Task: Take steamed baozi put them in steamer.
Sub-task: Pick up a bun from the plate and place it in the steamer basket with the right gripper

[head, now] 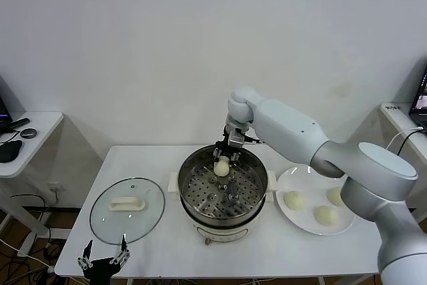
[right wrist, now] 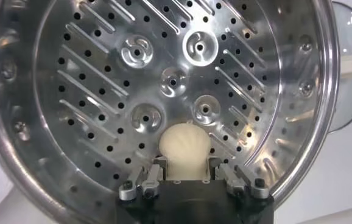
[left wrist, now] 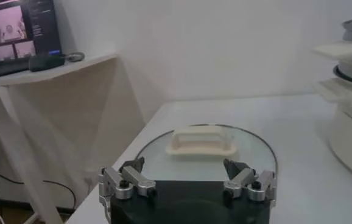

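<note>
- White wall stands behind a white table, which carries the steamer at its middle.
- Right gripper hangs over the steamer's far side, fingers opening to let go of one bun above the perforated tray.
- Three more buns sit on a plate just right of the steamer.
- Glass lid lies flat to the steamer's left.
- Left gripper waits at the table's near edge by the lid, fingers spread apart, holding nothing.

R tool w/ baozi over steamer, 3 baozi on plate, L tool parked
</note>
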Tool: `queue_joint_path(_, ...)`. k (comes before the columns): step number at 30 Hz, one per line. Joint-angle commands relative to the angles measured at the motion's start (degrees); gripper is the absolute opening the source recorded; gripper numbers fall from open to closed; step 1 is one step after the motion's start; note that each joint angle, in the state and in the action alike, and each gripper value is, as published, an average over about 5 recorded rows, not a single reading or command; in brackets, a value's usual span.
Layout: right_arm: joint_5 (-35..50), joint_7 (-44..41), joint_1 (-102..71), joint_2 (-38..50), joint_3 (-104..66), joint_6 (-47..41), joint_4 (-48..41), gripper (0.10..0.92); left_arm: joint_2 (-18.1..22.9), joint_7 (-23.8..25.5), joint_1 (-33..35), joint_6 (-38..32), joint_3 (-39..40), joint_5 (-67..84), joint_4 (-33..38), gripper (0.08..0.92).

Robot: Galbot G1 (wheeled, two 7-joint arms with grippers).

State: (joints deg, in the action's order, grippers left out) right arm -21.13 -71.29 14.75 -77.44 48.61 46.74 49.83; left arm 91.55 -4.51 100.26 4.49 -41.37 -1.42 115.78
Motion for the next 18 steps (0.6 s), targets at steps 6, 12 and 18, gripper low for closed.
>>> queue_joint_path(6,4.94,-2.02,1.36,0.60,0.74,-4.65,1.99,0.646,-0.03,0.01,-0.07,0.00,0.24,-0.12,-0.19,0.823)
queue_joint_path(12,12.52,-4.65,4.77,6.37,2.22,-11.31,10.19,0.797,-0.02,-0.03,-0.21,0.00,0.48,-0.18,-0.32,0.823)
queue_joint_path(18,26.53,-3.31,9.70,15.52,2.03,-21.00,16.64,0.822,-0.13,0.03,-0.65,0.04,0.69,-0.32,-1.05,0.823)
